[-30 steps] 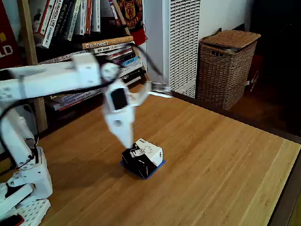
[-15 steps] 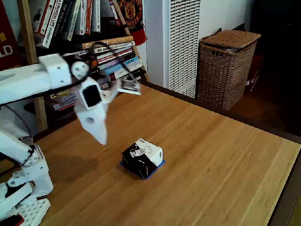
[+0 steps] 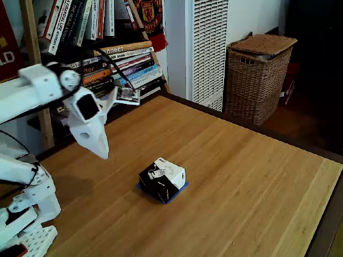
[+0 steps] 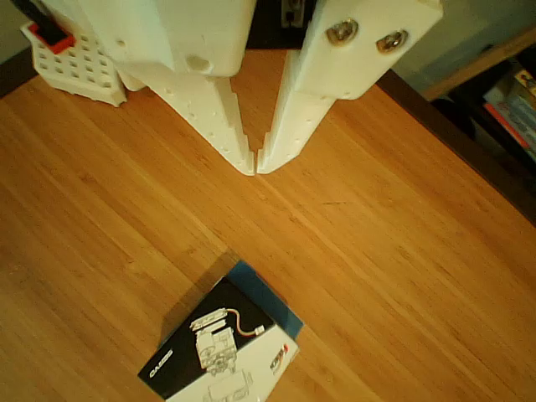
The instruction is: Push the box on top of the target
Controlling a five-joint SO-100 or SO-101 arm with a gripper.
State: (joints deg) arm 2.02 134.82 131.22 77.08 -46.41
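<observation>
The box is a small black cube with a white top bearing a line drawing, standing on the wooden table near its middle. Blue tape of the target peeks out from under the box's edges, so the box sits over it. In the other view the box is at the bottom, with a strip of the target showing along its upper side. My white gripper hangs in the air up and to the left of the box, clear of it. Its tips meet in the other view, so the gripper is shut on nothing.
A bookshelf lines the back left. A white radiator and a wicker basket stand behind the table's far edge. The arm's base occupies the front left corner. A white perforated block lies on the table in the other view.
The gripper has pulled back to the left, away from the box it stood right beside a second ago. The box has not moved.
</observation>
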